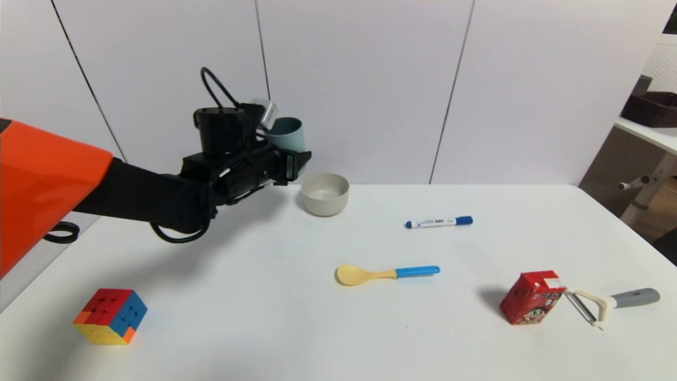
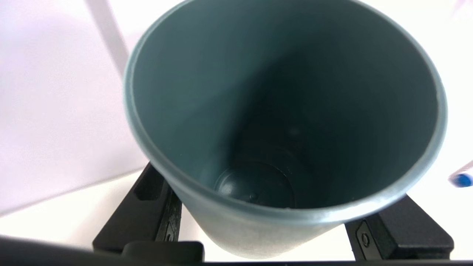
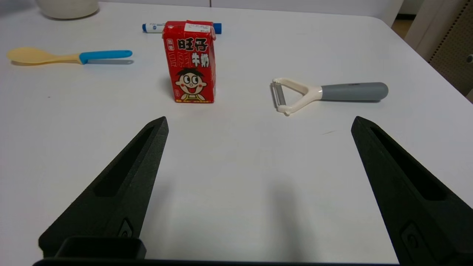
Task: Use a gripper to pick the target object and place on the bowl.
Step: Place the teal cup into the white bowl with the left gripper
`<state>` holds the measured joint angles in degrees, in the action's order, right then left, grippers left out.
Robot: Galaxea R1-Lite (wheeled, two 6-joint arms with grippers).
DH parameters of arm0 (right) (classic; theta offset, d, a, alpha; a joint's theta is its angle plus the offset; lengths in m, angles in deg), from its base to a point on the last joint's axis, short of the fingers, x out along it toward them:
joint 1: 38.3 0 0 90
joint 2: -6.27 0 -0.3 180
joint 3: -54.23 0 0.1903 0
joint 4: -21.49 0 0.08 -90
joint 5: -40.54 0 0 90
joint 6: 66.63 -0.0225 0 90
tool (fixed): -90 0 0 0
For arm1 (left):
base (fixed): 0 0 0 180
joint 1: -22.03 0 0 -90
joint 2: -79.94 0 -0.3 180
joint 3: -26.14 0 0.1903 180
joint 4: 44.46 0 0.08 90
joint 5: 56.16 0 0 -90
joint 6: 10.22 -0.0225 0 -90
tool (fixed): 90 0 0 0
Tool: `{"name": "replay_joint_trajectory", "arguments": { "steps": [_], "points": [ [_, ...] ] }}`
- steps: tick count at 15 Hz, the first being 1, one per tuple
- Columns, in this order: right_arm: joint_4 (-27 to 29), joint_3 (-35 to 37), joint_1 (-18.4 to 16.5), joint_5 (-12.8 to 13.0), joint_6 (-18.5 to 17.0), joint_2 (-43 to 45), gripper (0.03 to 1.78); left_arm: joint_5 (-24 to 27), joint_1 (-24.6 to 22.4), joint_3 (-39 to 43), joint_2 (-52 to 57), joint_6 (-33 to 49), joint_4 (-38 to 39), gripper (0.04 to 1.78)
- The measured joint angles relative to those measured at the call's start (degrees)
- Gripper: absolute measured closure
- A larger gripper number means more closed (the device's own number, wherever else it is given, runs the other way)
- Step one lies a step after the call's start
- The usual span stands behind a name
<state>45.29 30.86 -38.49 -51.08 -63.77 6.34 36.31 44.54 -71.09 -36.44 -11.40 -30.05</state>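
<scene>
White tabletop (image 1: 275, 317) fills the scene, backed by pale wall panels. Nearest in the head view sit a colour cube (image 1: 110, 316) on the robot's left and a red milk carton (image 1: 531, 297) on its right, with a peeler (image 1: 613, 302) just beside the carton. Farther in lie a yellow spoon with a blue handle (image 1: 386, 273), then a blue marker (image 1: 439, 221).

At the far left of the table the left gripper (image 1: 292, 163) hangs above the surface, grasping the blue-grey cup (image 1: 285, 133) low on its body. The cup is lifted clear of the table, just to the left of the beige bowl (image 1: 325, 193) and higher than it; the arm and wrist box hide much of the cup's side from the head camera.

Only the left wrist view looks down into the cup (image 2: 284, 122), showing its dark teal inside and one black finger (image 2: 147, 210) pressed against each flank; the marker's blue tip (image 2: 462, 180) is cut off at the frame edge.

Only the right wrist view shows the right gripper (image 3: 258, 122): fingers spread wide and holding nothing, low over the near table before the carton (image 3: 190, 61) and peeler (image 3: 329, 94). The bowl (image 3: 66, 7) is cropped there.
</scene>
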Motion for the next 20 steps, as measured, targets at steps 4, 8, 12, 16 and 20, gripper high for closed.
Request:
{"name": "replay_joint_trajectory", "arguments": {
  "steps": [4, 8, 12, 16, 20],
  "points": [
    [0.00, 0.00, 0.00, -0.02, 0.00, 0.00, 0.10, 3.74, 2.21, -14.40, -6.62, -1.07, -14.52, 0.65],
    [-0.02, 0.00, 0.00, -0.02, 0.00, 0.00, 0.10, 4.85, 3.08, -21.75, -12.79, -1.34, -18.69, 0.65],
    [0.00, 0.00, 0.00, -0.02, 0.00, 0.00, 0.10, 4.77, 3.33, -25.67, -16.94, -1.49, -18.49, 0.65],
    [0.00, 0.00, 0.00, 0.00, 0.00, 0.00, 0.10, 4.85, 3.30, -26.19, -18.77, -1.35, -18.26, 0.66],
    [0.00, 0.00, 0.00, 0.00, -0.02, 0.00, 0.10, 4.85, 3.22, -26.94, -19.32, -1.38, -18.35, 0.66]
  ]
}}
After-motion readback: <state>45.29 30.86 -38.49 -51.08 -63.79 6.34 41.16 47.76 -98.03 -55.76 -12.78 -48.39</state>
